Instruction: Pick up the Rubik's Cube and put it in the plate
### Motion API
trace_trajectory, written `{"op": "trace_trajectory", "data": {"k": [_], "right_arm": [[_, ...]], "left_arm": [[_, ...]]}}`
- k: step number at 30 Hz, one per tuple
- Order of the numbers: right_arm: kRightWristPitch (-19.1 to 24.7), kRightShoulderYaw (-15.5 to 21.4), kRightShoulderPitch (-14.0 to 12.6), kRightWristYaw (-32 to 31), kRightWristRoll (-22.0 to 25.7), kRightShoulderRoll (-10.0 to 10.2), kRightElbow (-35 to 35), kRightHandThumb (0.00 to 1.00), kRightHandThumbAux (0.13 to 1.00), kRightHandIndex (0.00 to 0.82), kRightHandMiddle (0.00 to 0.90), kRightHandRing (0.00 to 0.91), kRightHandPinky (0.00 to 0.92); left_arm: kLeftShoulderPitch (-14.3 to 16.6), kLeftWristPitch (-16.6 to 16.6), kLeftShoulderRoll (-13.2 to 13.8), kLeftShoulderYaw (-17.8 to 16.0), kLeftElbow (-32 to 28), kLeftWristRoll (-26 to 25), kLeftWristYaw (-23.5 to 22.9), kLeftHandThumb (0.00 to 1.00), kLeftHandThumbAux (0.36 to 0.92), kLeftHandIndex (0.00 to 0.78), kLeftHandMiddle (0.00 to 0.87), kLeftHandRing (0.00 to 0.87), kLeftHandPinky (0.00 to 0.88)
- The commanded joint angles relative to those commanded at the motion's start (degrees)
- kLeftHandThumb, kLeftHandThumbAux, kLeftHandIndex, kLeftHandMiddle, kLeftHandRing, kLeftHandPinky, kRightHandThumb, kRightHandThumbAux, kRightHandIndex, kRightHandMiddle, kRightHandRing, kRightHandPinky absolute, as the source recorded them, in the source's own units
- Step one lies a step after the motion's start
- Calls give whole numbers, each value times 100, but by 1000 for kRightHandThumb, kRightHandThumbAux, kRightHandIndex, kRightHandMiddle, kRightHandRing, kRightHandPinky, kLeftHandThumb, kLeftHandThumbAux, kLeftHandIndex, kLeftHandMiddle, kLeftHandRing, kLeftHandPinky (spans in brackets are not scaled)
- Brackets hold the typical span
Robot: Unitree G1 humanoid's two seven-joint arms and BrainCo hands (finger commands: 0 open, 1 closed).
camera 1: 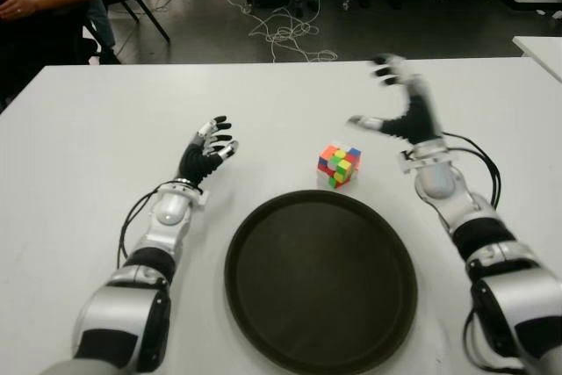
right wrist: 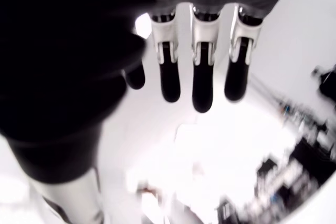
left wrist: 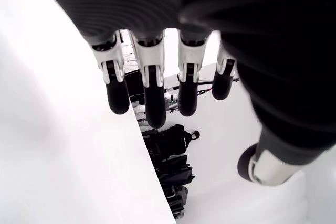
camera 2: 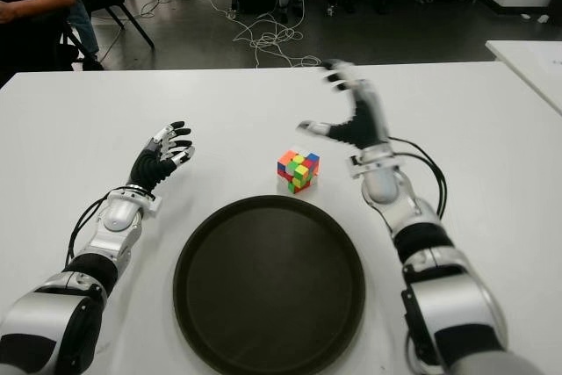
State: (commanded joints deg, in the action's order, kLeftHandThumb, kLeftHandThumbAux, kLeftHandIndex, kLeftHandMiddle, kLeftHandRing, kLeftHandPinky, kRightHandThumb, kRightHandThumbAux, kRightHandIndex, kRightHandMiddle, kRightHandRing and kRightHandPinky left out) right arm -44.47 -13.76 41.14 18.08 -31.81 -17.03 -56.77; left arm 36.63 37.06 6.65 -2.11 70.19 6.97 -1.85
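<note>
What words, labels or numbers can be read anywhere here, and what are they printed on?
None can be read.
Rubik's Cube: coloured squares only, no lettering.
Plate: plain dark surface, no mark.
Table: bare white.
Left robot hand and right robot hand, both open and empty: no visible label.
Background clutter: too small to read.

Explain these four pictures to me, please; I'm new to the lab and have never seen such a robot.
A humanoid robot faces a white table. Two pictures come from cameras in its head; the other two from cameras on its wrists, looking along its own fingers. On the table lie a multicoloured Rubik's Cube and, nearer the robot, a round dark plate, with nothing on it. The left hand shows left of the cube, fingers relaxed. The right hand is raised right of the cube, fingers spread. Neither hand holds anything.
</note>
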Motion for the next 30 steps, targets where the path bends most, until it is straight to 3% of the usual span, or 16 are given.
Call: {"op": "trace_trajectory", "data": {"k": [3,6,13,22,30], "right_arm": [[197,-331,-119,-214,-324,-81,299,0,777,213,254,280,307],[396,-609,-63,-620,-550,-255,407,0,755,203,253,282,311],[1038,-887,-213,-1380,-776,-512,1111,0,733,192,225,240,218],[1974,-1064,-372,-2300,-836,-637,1958,0,746,161,191,188,137],[2320,-1228,-404,-2580,-922,-660,2145,0,763,161,187,183,132]], "left_arm": [[-3,-4,-1,4,-3,6,7,125,642,134,193,206,222],[-7,5,2,12,-4,18,16,125,638,135,191,204,209],[-24,66,-1,7,-10,12,29,101,636,129,188,199,188],[-21,51,25,34,10,53,100,108,627,135,194,203,200],[-15,46,38,42,25,56,90,107,617,135,191,205,212]]}}
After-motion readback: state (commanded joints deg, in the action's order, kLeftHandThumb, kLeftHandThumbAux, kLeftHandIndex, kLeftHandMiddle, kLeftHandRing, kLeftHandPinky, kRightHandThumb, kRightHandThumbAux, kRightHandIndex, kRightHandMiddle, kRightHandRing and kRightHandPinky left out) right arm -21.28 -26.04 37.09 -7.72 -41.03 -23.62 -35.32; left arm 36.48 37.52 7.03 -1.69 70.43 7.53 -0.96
